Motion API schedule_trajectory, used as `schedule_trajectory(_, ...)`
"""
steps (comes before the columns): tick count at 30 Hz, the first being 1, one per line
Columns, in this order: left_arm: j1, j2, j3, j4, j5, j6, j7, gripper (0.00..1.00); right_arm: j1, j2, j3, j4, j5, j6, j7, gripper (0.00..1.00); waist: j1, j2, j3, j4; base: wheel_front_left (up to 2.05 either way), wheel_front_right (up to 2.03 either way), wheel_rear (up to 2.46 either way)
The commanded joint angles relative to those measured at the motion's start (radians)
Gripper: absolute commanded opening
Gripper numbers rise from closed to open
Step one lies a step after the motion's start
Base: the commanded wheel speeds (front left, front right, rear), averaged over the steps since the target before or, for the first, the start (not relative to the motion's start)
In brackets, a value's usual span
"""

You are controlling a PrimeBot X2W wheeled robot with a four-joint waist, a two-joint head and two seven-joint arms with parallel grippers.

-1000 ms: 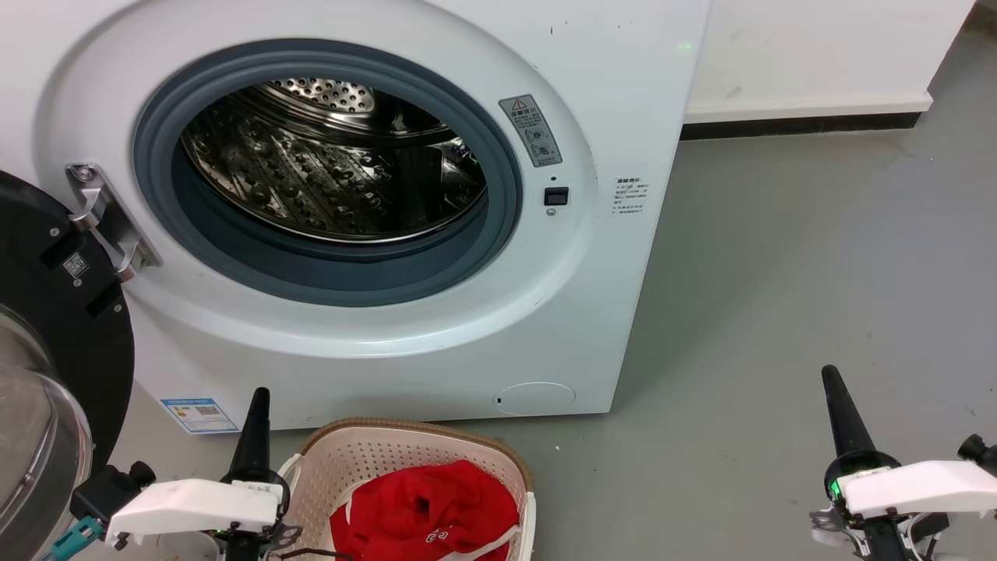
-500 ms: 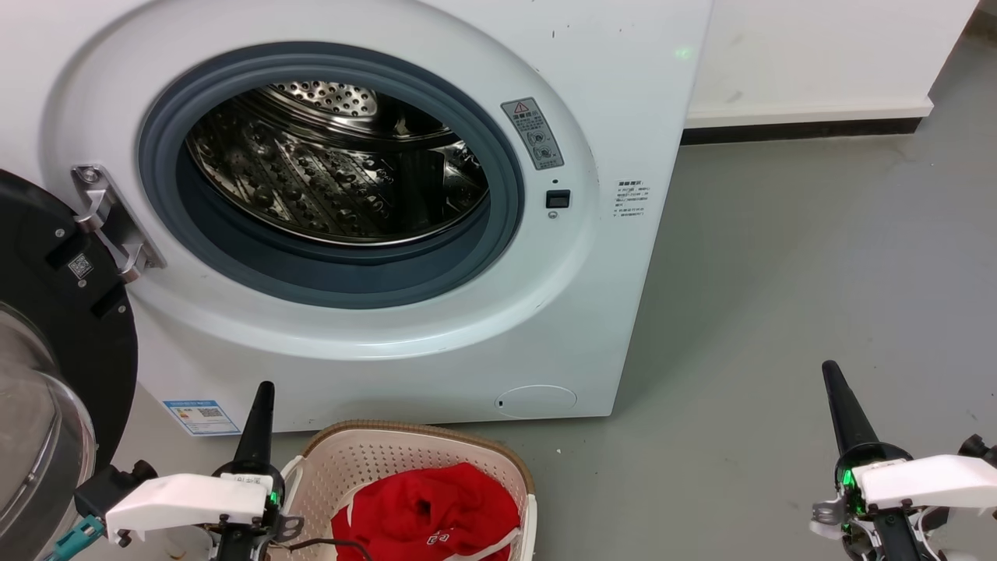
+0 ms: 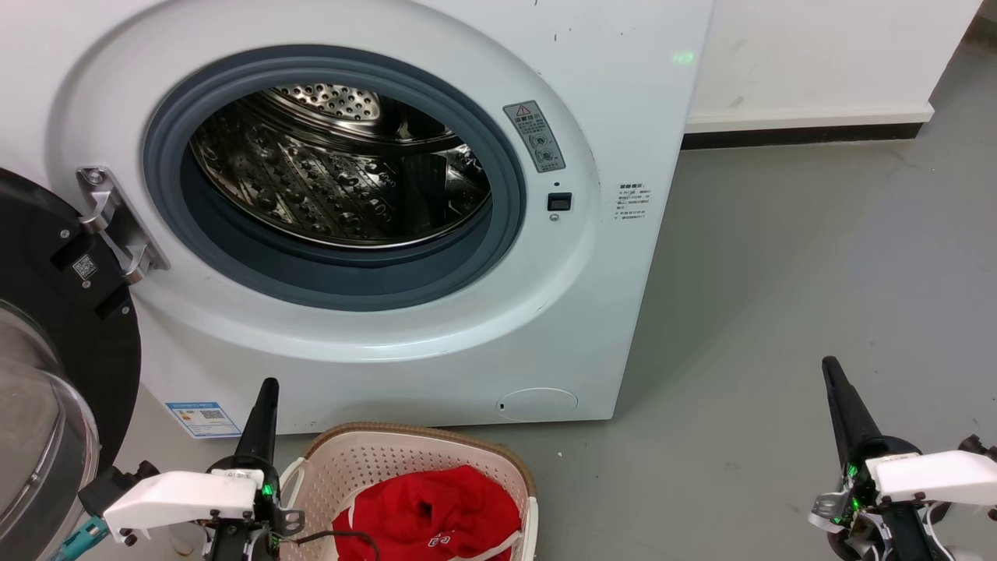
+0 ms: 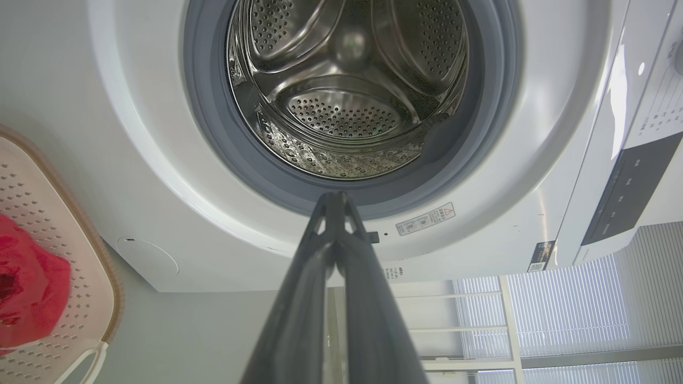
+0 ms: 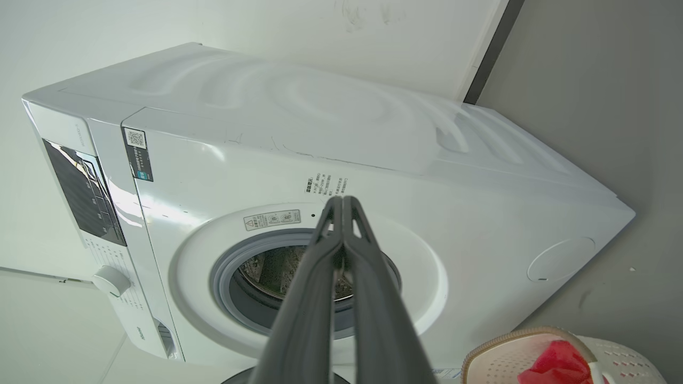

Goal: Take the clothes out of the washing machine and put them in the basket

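The left gripper [image 3: 267,387] has its two dark fingers pressed together with nothing between them. It points up just beside the left rim of the laundry basket [image 3: 405,431] and apart from it. In the left wrist view its tips are aimed at the grey gasket [image 4: 213,133] of the porthole. The right gripper [image 3: 829,366] is likewise closed and empty, standing well apart to the right over the bare grey floor [image 3: 779,273]. The red clothes [image 3: 428,510] with white trim lie bunched inside the cream perforated basket, which sits on the floor close before the lower front edge of the white front-loading washing machine [image 3: 623,117]. Its black-rimmed glass door [image 3: 70,312] hangs open on the left hinge. Through the porthole the perforated steel drum [image 3: 335,179] shows its shiny ribbed wall. A warning sticker sits on the machine's front to the right of the gasket, and a white wall [image 3: 818,54] runs behind the machine to the right.
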Motion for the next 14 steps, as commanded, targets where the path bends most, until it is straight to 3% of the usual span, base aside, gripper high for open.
schedule_trajectory(1, -0.020, 0.001, 0.005, 0.000, -0.025, -0.005, 0.007, 0.00, -0.017, -0.001, -0.004, 0.000, 0.027, 0.000, 0.007, 0.00, 0.0000, 0.0000, -0.001, 0.000, 0.00, 0.00, 0.00)
schedule_trajectory(14, -0.030, 0.001, 0.006, 0.013, -0.129, -0.008, 0.032, 0.00, -0.028, 0.002, -0.014, 0.014, 0.131, 0.000, 0.035, 0.00, 0.0000, 0.0000, -0.007, 0.003, 0.00, 0.00, 0.00)
